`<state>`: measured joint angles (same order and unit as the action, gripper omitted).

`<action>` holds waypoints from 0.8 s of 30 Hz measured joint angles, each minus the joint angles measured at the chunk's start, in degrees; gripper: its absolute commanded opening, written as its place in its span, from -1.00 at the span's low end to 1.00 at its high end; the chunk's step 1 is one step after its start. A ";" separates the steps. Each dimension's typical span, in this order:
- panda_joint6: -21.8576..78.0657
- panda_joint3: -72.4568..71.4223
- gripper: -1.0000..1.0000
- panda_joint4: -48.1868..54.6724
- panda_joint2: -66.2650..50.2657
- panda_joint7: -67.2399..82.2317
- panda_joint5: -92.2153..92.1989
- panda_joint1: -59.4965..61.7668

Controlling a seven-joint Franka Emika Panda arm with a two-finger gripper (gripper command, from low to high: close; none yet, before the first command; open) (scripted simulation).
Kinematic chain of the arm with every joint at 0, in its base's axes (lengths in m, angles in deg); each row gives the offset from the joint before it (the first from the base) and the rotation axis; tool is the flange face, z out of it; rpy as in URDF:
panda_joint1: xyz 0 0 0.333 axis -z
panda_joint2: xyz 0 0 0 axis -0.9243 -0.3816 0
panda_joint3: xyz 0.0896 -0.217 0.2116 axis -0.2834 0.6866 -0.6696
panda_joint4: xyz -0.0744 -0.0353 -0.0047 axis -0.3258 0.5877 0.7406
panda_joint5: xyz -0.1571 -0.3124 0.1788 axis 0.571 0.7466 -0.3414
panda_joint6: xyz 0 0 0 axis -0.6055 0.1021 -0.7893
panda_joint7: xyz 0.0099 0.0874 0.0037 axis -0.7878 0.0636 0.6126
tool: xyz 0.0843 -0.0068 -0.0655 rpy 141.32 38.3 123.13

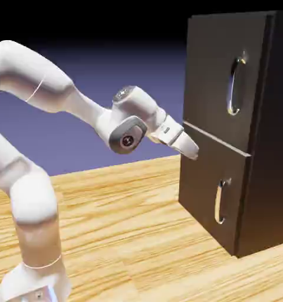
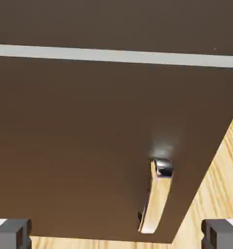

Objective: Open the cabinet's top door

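The pincer (image 2: 116, 234) stands wide open with nothing between its tips, facing the cabinet (image 1: 217, 183) below the pale divider strip (image 1: 216, 139). The top door (image 1: 223, 76) is shut above that strip, toward the exterior view's right. Judged by appearance, the panel is rigid and swings with moderate effort; grip the slick, curved upper handle (image 1: 233, 88) at mid-length, across its bar.

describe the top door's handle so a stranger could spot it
Find the dark cabinet at the exterior view's right. On its door above the pale strip, the handle is curved, silver and upright, longer than the one below the strip.
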<state>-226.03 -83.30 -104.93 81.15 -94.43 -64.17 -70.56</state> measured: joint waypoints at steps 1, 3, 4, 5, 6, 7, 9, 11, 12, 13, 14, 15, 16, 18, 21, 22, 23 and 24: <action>0.10 0.85 0.00 0.55 0.20 1.01 2.49 -0.85; 0.31 2.55 0.00 1.64 0.59 3.02 7.48 -2.56; 0.42 3.40 0.00 2.18 0.78 4.03 9.97 -3.41; 0.52 4.25 0.00 2.73 0.98 5.03 12.46 -4.26; 0.63 5.10 0.00 3.28 1.17 6.04 14.95 -5.11; 0.73 5.95 0.00 3.82 1.37 7.05 17.45 -5.96; 0.94 7.65 0.00 4.91 1.76 9.06 22.43 -7.67; 1.15 9.35 0.00 6.01 2.15 11.07 27.41 -9.37; 1.25 10.20 0.00 6.55 2.34 12.08 29.91 -10.22; 1.35 11.05 0.00 7.10 2.54 13.09 32.40 -11.08; 1.46 11.90 0.00 7.64 2.74 14.09 34.89 -11.93; 1.56 12.75 0.00 8.19 2.93 15.10 37.38 -12.78; 1.67 13.60 0.00 8.74 3.13 16.11 39.88 -13.63; 1.88 15.30 0.00 9.83 3.52 18.12 44.86 -15.34; 2.19 17.84 0.00 11.47 4.10 21.14 52.34 -17.89; 2.29 18.69 0.00 12.01 4.30 22.15 54.83 -18.75; 2.40 19.54 0.00 12.56 4.49 23.16 57.32 -19.60; 2.50 20.39 0.00 13.10 4.69 24.16 59.81 -20.45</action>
<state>-223.53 -62.90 -91.83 85.84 -70.27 -4.36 -91.00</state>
